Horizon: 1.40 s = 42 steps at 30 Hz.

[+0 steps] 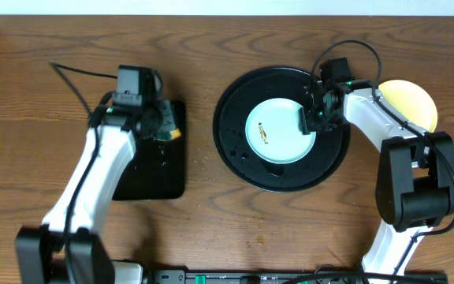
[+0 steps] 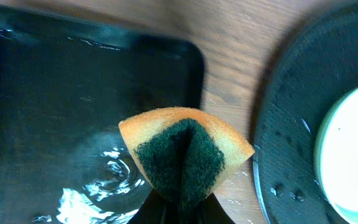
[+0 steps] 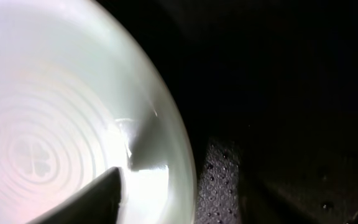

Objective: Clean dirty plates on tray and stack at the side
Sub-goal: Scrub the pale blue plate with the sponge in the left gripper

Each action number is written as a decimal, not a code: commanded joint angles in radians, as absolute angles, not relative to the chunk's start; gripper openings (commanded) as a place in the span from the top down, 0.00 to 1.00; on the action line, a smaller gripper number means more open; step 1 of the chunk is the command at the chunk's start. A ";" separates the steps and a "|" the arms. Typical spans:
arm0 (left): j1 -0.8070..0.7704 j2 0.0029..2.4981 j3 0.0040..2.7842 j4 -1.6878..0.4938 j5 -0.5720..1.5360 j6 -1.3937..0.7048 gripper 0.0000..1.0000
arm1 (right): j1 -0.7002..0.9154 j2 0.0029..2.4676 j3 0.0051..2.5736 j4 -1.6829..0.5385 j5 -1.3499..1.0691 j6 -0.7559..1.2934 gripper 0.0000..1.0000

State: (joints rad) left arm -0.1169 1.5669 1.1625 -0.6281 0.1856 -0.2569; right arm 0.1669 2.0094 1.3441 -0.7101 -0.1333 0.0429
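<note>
From above, the mint plate point(image 1: 278, 134) lies in the middle of the tray point(image 1: 235, 134) with a brown smear point(image 1: 264, 135) on it, so it is not cleaned yet. The yellow plate point(image 1: 412, 102) lies off the tray at the right side, partly hidden by the arm. I see no third plate. The right gripper point(image 1: 315, 118) is at the mint plate's right rim. The left gripper point(image 1: 158, 125) holds a sponge point(image 1: 172, 132) above the small tray point(image 1: 152, 173).

In the left wrist view, the jaws are closed tight on the folded sponge, green side out. It touches no plate.

In the right wrist view, one finger point(image 3: 86, 199) lies on the mint plate just inside its rim. The other finger is hard to make out against the dark tray, but the jaws are still open, so the plate is not gripped yet.

I judge that one plate is put aside, and that wiping and stacking the mint plate remain.
</note>
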 commanded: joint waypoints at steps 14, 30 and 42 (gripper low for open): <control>-0.537 1.717 1.346 -0.448 0.118 -0.268 0.93 | 0.171 2.010 1.332 -0.707 -0.171 0.255 0.99; -0.584 1.966 1.346 -0.257 0.081 -0.259 0.92 | 0.171 2.010 1.332 -0.702 -0.161 0.246 0.99; -0.584 2.072 1.346 -0.233 0.084 -0.257 0.92 | 0.171 2.010 1.332 -0.701 -0.161 0.246 0.99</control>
State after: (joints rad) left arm -0.5854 2.0483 1.3251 -0.2329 0.0982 -0.2623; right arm 0.1669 2.0094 1.3396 -0.7063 -0.1684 0.2302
